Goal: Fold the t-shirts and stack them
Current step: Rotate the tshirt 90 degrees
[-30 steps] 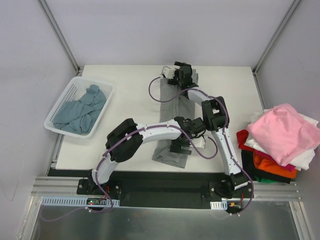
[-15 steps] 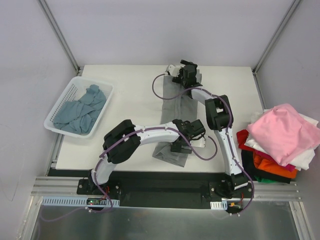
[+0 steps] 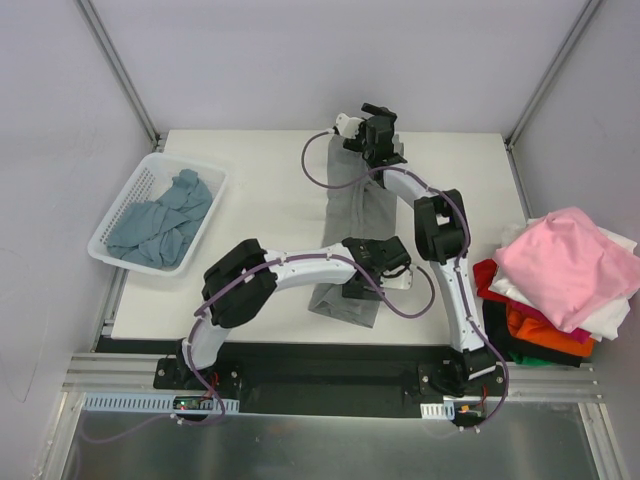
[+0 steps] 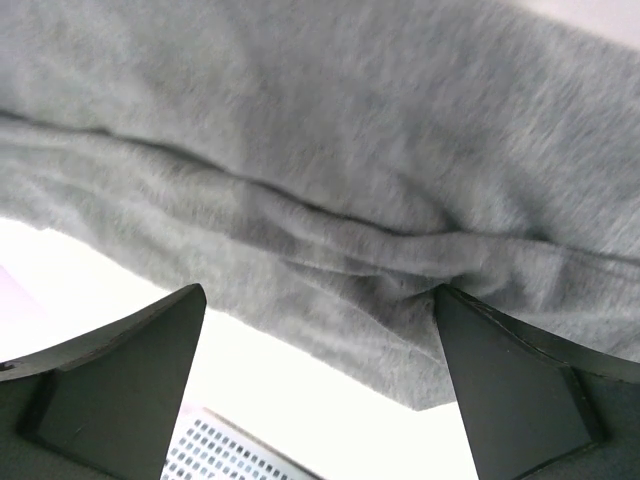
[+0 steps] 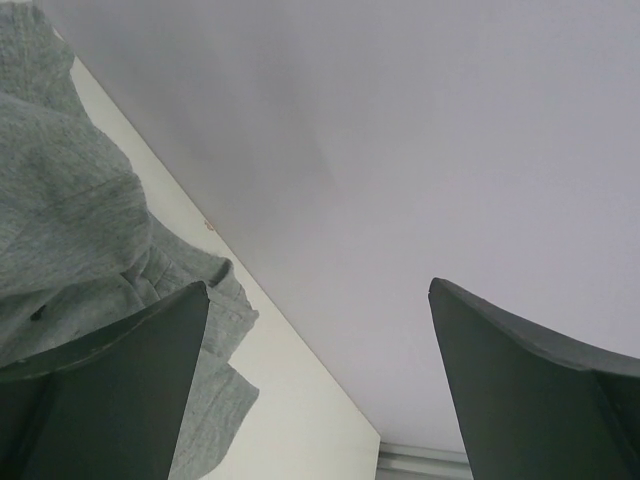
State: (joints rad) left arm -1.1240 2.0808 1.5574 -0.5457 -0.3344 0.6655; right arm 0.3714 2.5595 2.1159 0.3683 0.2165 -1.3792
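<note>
At the near edge of the table, the left gripper hangs spread wide just over the near end of the grey tee, holding nothing. The tee lies as a long strip running to the far edge, probably stretched out for folding. At its far end the right gripper is likewise spread and empty. Folded tees are piled at right.

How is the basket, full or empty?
Partly full: a crumpled blue-teal t-shirt lies inside the white basket, covering most of its floor.
</note>
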